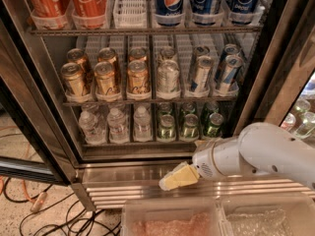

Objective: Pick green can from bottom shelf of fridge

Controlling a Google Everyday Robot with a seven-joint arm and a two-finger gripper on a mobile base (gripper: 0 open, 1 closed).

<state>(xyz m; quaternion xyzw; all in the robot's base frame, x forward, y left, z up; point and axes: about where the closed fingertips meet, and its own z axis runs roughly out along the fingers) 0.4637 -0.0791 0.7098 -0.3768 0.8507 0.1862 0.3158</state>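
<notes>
While the fridge [37,102] stands open, the gripper [179,177] hangs low in front of its ribbed base panel [118,187], below the bottom shelf [128,144] and outside the cabinet. It holds nothing, and whether it is spread or pressed together I cannot tell from here. The white arm [266,151] reaches in from the right, its pale yellow tip pointing down and to the left.

The green cans [190,126] sit upright in the right-hand lanes of the bottom shelf, two deep, just above and behind the gripper and apart from it. Water bottles [118,124] fill the lanes to their left. One shelf up are gold cans [106,77] and silver-and-blue cans [227,73]; the top holds Coke cans [88,1] and Pepsi cans [170,1]. Clear plastic bins [170,220] lie at the near edge, and cables [34,215] trail on the floor at left.
</notes>
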